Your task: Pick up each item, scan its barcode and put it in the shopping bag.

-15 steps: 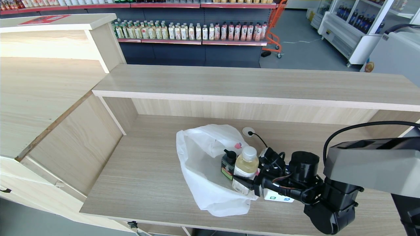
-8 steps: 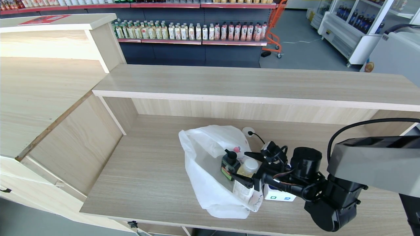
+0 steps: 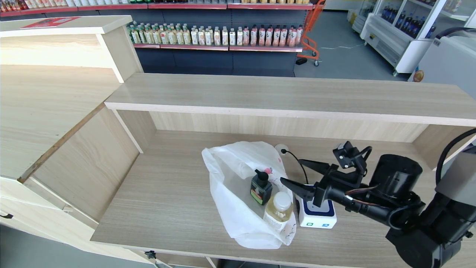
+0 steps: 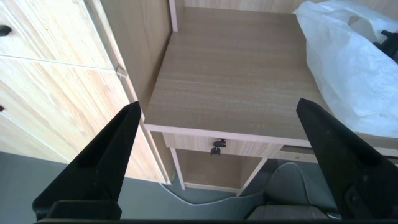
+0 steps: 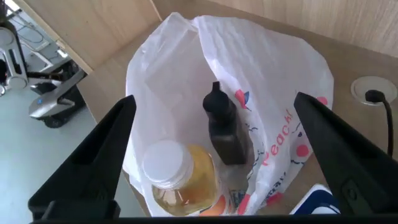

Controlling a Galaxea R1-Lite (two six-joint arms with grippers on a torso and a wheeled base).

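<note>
- shopping bag: thin white crinkly plastic, slumped mid-table toward the front edge. Its mouth gapes toward the scanner side, so items can go in from there.
- clear bottle: round, with a white screw cap, yellow liquid and a paper label. It stands in the bag mouth nearest the front edge, roughly upright against the film.
- dark pump bottle: squat, with a black pump head, upright inside the bag just behind the clear bottle.
- scanner: white rounded box with a blue top, on the table just beside the bag mouth.
- right hand: fingers spread wide, empty, hovering above the scanner and pointing at the bag mouth. Judged: the drop is done and the hand is clear of both bottles.
- left hand: wide, empty, parked off the table's front-left corner, likely to stay out of the way.
</note>
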